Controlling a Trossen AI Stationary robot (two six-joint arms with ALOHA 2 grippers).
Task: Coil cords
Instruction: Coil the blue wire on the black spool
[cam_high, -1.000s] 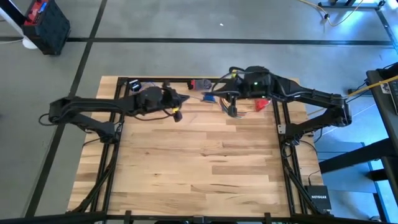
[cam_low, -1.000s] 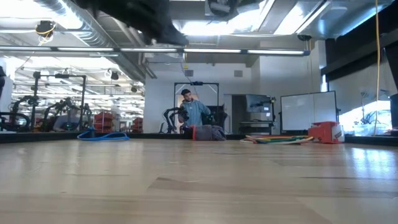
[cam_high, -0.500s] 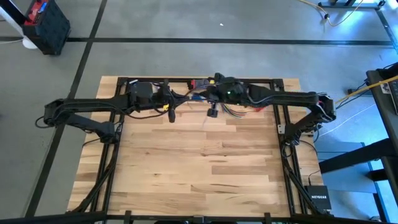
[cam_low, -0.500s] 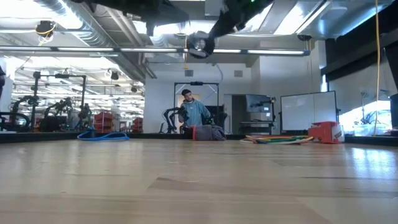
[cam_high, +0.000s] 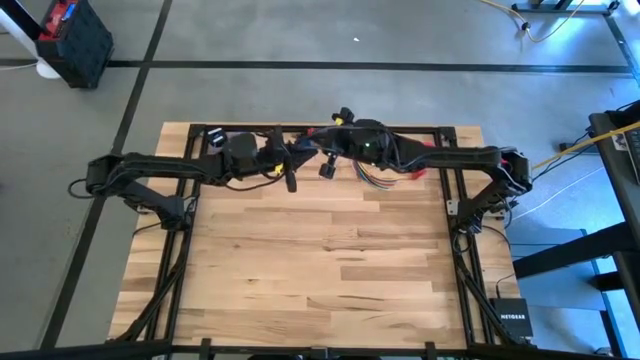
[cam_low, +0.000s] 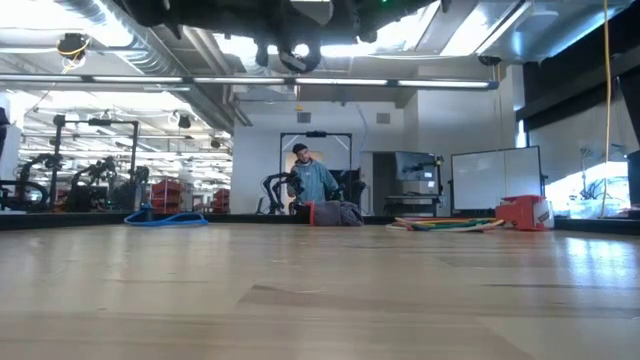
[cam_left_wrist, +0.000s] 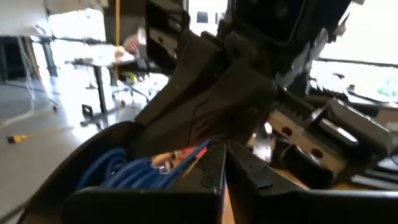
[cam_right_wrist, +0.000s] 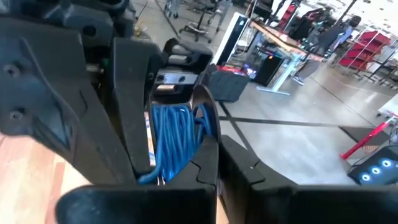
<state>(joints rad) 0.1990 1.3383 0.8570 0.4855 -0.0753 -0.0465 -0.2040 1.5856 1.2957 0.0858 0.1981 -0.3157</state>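
A bundle of blue cord (cam_right_wrist: 177, 140) sits between the two grippers, raised above the far edge of the wooden table (cam_high: 320, 260) near its middle; in the right wrist view its loops hang bunched against the dark fingers of the other arm, and in the left wrist view the same blue coils (cam_left_wrist: 134, 171) lie pressed beside the opposite gripper's body, with a short orange and red bit of wire next to them. The left gripper (cam_high: 288, 172) reaches in from the left side, and its own two fingers meet tip to tip in the left wrist view, pressed together; whether any strand is caught between them cannot be told. The right gripper (cam_high: 327, 158) comes from the right and meets the left one over the far rail; its fingers also lie closed against each other, with the blue cord just beyond them. In the low view both arms show only as dark shapes at the top, well clear of the table top. Far across the room in that view a person in a light blue top (cam_low: 312, 182) stands, and a blue cable (cam_low: 165, 217) lies on the table's far edge
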